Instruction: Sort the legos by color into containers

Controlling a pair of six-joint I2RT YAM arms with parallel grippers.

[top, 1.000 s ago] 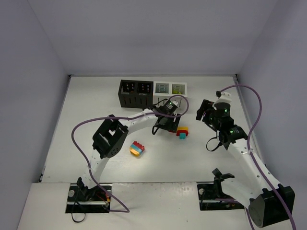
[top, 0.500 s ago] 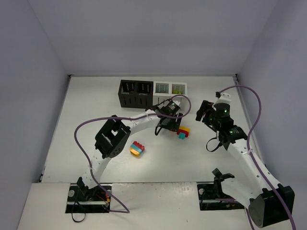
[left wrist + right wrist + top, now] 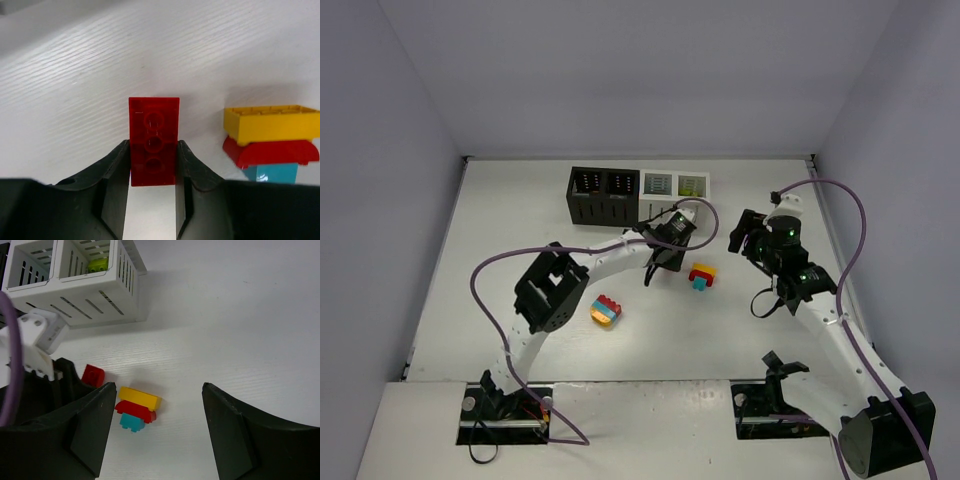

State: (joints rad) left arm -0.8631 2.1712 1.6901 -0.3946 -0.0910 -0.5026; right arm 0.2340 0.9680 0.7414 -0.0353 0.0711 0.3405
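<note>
Top external: left gripper [image 3: 656, 268] sits mid-table, just near of the bin row [image 3: 638, 190] (2 black on the left, 2 white on the right); what it grips is hidden under the wrist here. A 3-brick clump [image 3: 701, 275] lies just right of it; a 2nd clump [image 3: 606, 310] lies nearer and to the left. Right gripper [image 3: 738, 235] hangs right of the 3-brick clump, apart from it.

Left wrist: jaws shut tight on a red brick [image 3: 154, 148], pinched across its short width; its long axis runs straight out along the fingers [image 3: 116, 172]. Cannot tell whether it is clear of the table [image 3: 75, 90].

Right wrist: right gripper [image 3: 159, 386] about half open, holding nothing; a green brick [image 3: 97, 263] lies in the right-hand white bin.

Judgement: the bins lie far and slightly left of the held brick; the left arm is nearer, so the carry is short. Which bin takes red is not legible.
</note>
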